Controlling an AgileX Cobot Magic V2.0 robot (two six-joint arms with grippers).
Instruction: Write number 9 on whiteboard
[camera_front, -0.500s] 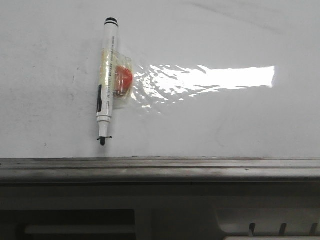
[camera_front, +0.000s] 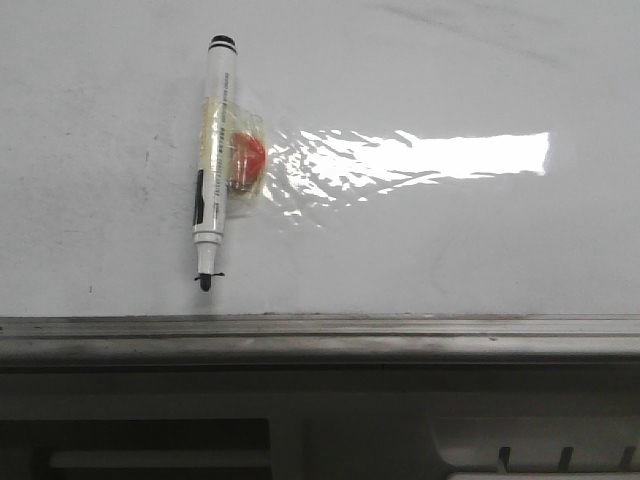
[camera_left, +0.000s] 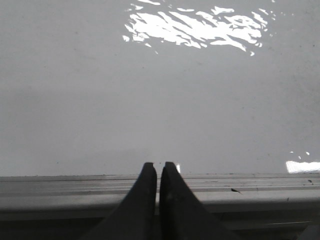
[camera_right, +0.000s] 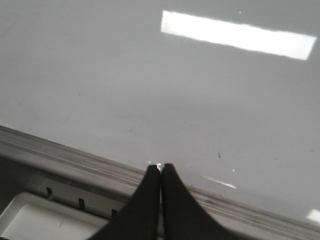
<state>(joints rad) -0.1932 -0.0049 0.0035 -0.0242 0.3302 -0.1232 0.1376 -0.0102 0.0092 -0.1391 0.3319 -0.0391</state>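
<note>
Glare (camera_front: 420, 155) washes out part of the whiteboard (camera_front: 450, 240); no written figure is legible. Marker (camera_front: 213, 160) lies capless. Left claw (camera_left: 160, 166) and right claw (camera_right: 160, 167) are pressed together, empty, over the rail (camera_front: 320, 335).

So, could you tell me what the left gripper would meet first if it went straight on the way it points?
Probably the grey metal rail just ahead of the shut left gripper, then the bare whiteboard; depth is unclear.

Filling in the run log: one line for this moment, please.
marker: lying on whiteboard, ungrasped | 9: not written | left claw: shut, empty | right claw: shut, empty
</note>
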